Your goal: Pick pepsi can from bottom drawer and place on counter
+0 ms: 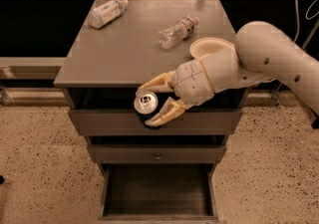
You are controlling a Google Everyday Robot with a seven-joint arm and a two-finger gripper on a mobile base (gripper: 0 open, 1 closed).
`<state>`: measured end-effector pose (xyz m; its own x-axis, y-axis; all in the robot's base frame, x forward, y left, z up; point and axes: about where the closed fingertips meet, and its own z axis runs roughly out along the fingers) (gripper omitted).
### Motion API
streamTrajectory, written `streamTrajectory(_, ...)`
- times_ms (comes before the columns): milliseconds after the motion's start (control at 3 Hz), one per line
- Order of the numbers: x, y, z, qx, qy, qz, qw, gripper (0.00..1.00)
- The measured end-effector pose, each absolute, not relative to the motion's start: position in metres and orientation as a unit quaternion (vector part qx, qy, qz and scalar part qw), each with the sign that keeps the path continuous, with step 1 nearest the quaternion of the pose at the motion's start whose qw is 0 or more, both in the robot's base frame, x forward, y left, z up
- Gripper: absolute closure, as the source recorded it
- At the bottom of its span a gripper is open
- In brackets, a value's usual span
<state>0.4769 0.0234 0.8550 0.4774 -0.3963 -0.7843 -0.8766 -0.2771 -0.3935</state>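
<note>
**Inspector:** Grey bench (pixel 114 63) over speckled floor; bottom drawer (pixel 157 193) stands open. One bottle (pixel 107 12) lies far left.

**Assessor:** And the pepsi can (pixel 145 101)?

**Inspector:** Pinched in the claw (pixel 145 106), in front of the bench's front edge. Advise raising it clear, then setting it upright left of the second bottle (pixel 178 31) and bowl (pixel 212 49).

The thick pale arm (pixel 279 54) extends in from the right, its wrist (pixel 214 76) angled down and leftward. The gripper (pixel 145 104) points left, just below the front edge of the bench (pixel 124 49), its two jaws clamped around a can (pixel 146 101), one above, one below.
</note>
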Motion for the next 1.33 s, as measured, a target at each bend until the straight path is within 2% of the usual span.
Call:
streamTrajectory(1000,0.534,0.106,0.900,-0.733,0.474,0.297,0.387,1.00)
streamTrajectory(1333,0.556,0.122,0.902,-0.711,0.478,0.319,0.406,1.00)
